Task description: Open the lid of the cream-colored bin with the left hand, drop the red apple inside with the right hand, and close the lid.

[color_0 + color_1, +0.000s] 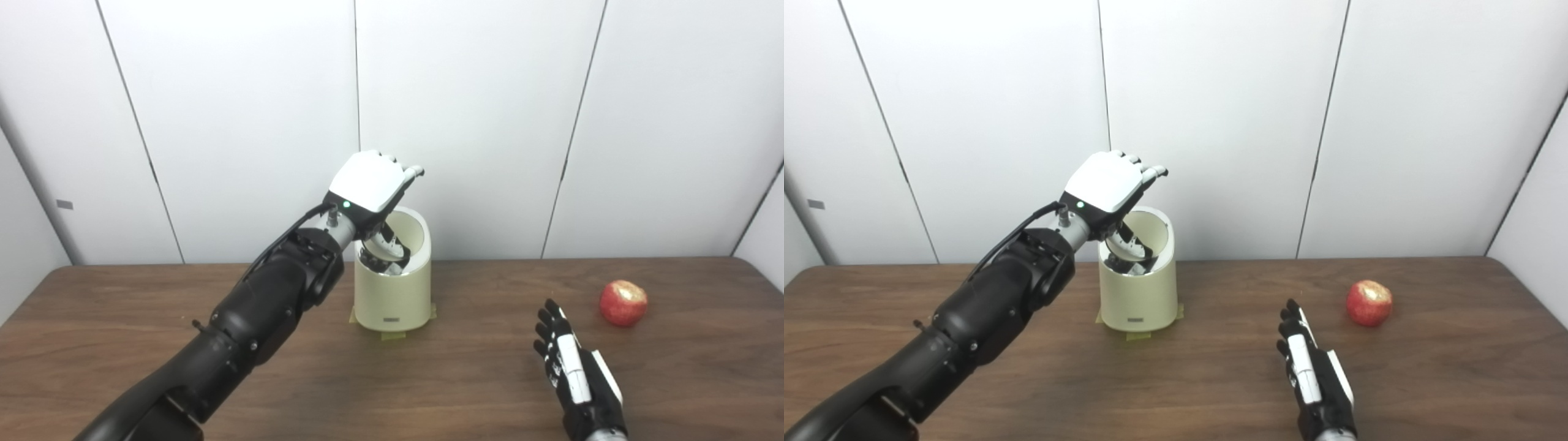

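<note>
The left arm (257, 318) rises from the lower left corner, black and bulky, bending up at the wrist. The left hand (367, 187) is lifted high, its white back turned to the cameras, fingers (411, 173) curled forward, thumb tucked below. The right hand (572, 367) lies low near the bottom edge, flat, fingers straight and close together, pointing away, holding nothing

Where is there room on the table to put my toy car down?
The table is bare left of the cream bin, beyond the left arm, and between the bin and the right hand. The front middle is free too. It is tighter between the right hand and the red apple, and the left hand crowds the bin's top.
</note>
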`<state>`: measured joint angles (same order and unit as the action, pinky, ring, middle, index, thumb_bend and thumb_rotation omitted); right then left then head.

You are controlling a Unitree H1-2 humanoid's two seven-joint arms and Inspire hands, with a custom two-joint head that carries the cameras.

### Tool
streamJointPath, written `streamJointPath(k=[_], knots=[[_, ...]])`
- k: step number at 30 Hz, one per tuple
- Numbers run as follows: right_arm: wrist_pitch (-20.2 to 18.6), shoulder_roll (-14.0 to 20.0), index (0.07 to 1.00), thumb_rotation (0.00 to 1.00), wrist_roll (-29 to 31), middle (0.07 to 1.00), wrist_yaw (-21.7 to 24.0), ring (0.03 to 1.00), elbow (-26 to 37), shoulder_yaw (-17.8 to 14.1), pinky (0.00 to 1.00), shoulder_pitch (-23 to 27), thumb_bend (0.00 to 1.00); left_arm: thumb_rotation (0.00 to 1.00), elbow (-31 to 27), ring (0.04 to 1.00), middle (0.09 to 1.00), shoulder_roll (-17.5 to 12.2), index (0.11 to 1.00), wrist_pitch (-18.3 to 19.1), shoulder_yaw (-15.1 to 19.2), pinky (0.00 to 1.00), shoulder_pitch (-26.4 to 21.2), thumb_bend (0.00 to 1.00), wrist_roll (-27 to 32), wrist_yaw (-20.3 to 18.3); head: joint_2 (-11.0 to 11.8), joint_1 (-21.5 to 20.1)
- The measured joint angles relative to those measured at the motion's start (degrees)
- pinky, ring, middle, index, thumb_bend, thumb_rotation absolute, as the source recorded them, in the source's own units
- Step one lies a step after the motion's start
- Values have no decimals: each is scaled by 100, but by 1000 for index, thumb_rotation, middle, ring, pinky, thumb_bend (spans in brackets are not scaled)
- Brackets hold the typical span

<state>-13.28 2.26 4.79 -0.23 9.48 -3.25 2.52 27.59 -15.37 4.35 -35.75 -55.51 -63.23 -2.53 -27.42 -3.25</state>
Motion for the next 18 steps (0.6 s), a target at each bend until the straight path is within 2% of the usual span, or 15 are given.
streamJointPath(k=[8,18], knots=[[-44,-21,1000,941,16,987,-6,984,72,0,976,-11,745,35,-29,867,851,-22,893,-11,-90,860,1,1000,-5,0,-97,-9],[-71,-5,1000,931,14,987,0,992,62,-4,982,-15,765,37,30,861,843,-9,891,-15,-128,875,6,1000,-4,80,-44,26]])
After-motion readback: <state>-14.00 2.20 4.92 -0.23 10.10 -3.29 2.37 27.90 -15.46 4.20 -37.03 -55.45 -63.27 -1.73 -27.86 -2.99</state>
